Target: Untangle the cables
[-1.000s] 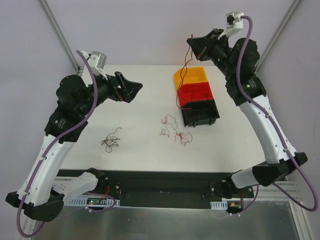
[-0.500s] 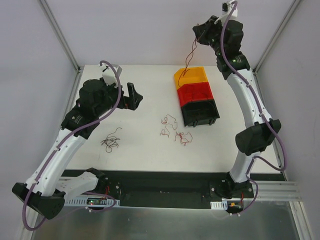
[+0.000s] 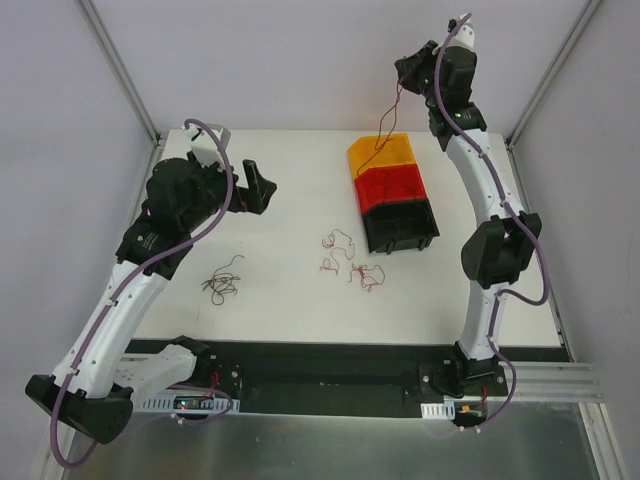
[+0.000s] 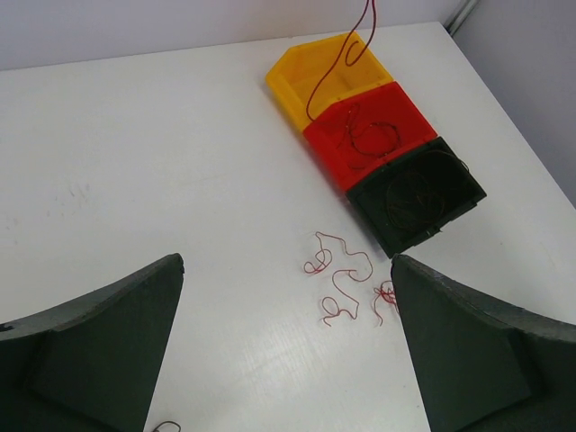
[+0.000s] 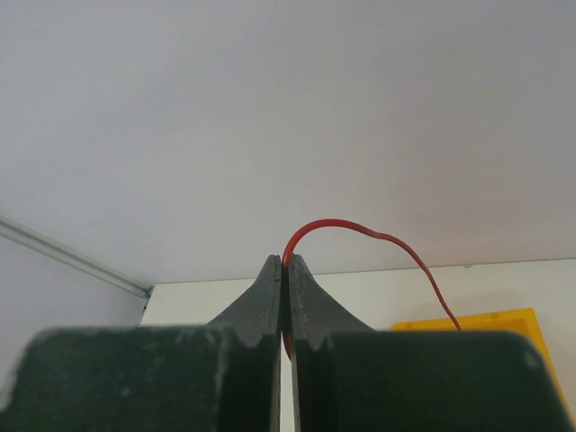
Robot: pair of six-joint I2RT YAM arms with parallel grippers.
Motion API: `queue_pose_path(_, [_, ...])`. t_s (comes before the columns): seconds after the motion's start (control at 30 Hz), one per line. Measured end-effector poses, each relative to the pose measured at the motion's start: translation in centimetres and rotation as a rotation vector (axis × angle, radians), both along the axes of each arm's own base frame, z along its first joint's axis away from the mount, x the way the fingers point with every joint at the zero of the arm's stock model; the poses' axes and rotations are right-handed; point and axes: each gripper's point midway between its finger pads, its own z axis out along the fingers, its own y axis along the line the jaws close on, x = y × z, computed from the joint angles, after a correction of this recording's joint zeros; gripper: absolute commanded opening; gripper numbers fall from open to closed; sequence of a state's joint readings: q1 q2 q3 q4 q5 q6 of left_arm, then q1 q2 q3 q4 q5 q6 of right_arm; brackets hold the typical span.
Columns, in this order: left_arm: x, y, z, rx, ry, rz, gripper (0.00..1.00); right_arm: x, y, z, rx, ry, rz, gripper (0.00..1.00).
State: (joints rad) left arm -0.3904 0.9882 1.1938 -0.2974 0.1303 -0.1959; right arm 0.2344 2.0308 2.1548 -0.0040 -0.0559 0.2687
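My right gripper [image 3: 405, 76] is raised high above the far edge of the table and shut on a thin red cable [image 3: 384, 132]. The cable hangs from it down into the yellow bin [image 3: 402, 152]. In the right wrist view the jaws [image 5: 284, 263] pinch the cable [image 5: 360, 228], which arcs out to the right. A tangle of red cables [image 3: 346, 260] lies in front of the bins and also shows in the left wrist view [image 4: 346, 286]. A darker tangle [image 3: 220, 283] lies at the left. My left gripper [image 3: 258, 186] is open and empty, high over the table [image 4: 286, 263].
Three bins stand in a row at the back right: the yellow bin [image 4: 281, 83], a red bin [image 3: 395, 188] [image 4: 326, 158] with a cable inside, and a black bin [image 3: 400, 241] [image 4: 370, 221] with a dark cable inside. Metal frame posts [image 3: 118, 65] stand at the back corners.
My right gripper came down and swung back with the red cable, whose lower end moved from the red and black bins to the yellow bin. My left arm shifted slightly left and turned.
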Motion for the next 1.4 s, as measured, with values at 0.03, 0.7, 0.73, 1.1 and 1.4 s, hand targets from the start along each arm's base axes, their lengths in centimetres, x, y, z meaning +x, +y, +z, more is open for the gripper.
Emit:
queue_pose_path(0.03, [0.1, 0.2, 0.0, -0.003, 0.0, 0.005, 0.99, 0.2, -0.1, -0.5, -0.001, 0.006, -0.007, 0.01])
queue_pose_path(0.7, [0.5, -0.1, -0.5, -0.035, 0.024, -0.012, 0.99, 5.0, -2.3, -13.9, -0.176, 0.169, -0.158, 0.01])
queue_pose_path(0.73, [0.6, -0.2, -0.6, -0.035, 0.026, -0.013, 0.99, 4.9, -2.2, -14.8, -0.18, 0.187, -0.149, 0.01])
queue_pose_path(1.1, [0.9, -0.4, -1.1, -0.057, 0.057, -0.029, 0.99, 1.8, 0.0, -26.0, -0.202, 0.388, -0.039, 0.01])
queue_pose_path(1.4, [0.8, -0.7, -1.1, -0.066, 0.063, -0.039, 0.99, 2.3, 0.8, -31.2, -0.214, 0.491, -0.014, 0.01])
